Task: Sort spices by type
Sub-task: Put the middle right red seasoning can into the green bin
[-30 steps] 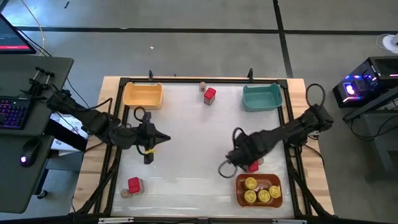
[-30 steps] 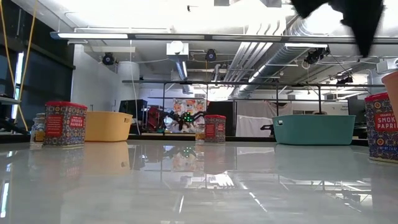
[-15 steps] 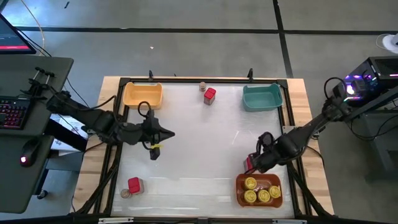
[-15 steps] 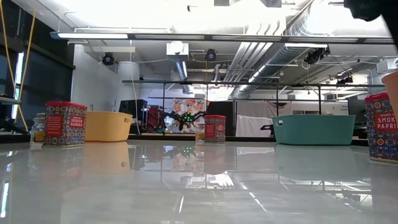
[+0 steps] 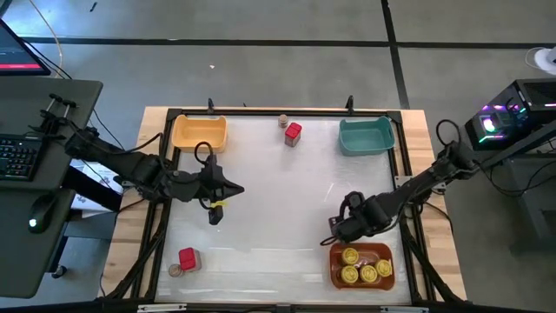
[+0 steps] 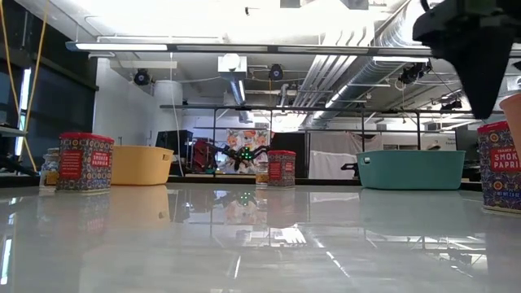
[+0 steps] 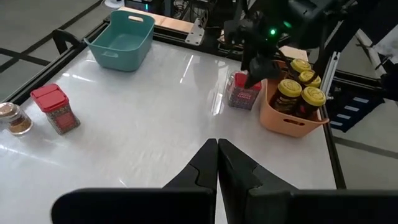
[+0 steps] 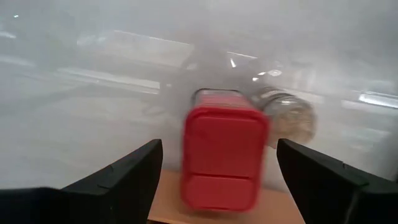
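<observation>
My right gripper (image 8: 219,148) points down, open, over a red tin (image 8: 225,149) that stands on the table beside the orange bin (image 5: 382,252). Its fingers stand on either side of the tin's lid without touching it. A tan-brown jar (image 8: 287,116) stands right against that tin. The left wrist view shows the same tin (image 7: 241,93) under the right gripper (image 7: 255,70). Several yellow-lidded jars (image 5: 363,266) stand in the orange bin. My left gripper (image 5: 236,189) hovers shut and holds nothing over the table's left middle.
A red tin (image 5: 293,133) and a tan jar (image 5: 283,121) stand at the far middle. Another tin (image 5: 187,258) and jar (image 5: 175,270) stand near left. A yellow bin (image 5: 199,132) is far left and a teal bin (image 5: 366,136) far right. The middle is bare.
My right gripper has rolled about its wrist and come down over the red tin beside the orange bin, its fingers staying apart. The spices have kept their places.
</observation>
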### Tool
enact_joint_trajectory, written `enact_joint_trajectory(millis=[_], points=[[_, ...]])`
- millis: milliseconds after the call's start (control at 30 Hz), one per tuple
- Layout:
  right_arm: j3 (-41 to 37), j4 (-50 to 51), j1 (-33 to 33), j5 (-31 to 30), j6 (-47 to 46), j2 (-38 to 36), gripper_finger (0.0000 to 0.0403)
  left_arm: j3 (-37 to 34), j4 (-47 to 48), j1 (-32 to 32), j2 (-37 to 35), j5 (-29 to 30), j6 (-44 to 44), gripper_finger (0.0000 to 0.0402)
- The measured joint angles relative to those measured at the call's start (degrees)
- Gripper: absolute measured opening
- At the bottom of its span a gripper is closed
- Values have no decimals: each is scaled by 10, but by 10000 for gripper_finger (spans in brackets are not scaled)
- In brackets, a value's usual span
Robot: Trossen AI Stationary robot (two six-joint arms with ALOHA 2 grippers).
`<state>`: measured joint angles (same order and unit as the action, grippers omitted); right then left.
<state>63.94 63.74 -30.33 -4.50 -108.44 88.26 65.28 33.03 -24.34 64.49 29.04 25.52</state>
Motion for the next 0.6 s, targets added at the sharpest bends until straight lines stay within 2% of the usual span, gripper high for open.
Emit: enact_joint_trajectory(millis=[367, 600], points=[[0, -12, 0, 16, 5, 56, 312, 0, 1, 0, 0, 0, 0, 0], [0, -36, 0, 11, 18, 63, 301, 0, 2, 0, 0, 8, -1, 0]])
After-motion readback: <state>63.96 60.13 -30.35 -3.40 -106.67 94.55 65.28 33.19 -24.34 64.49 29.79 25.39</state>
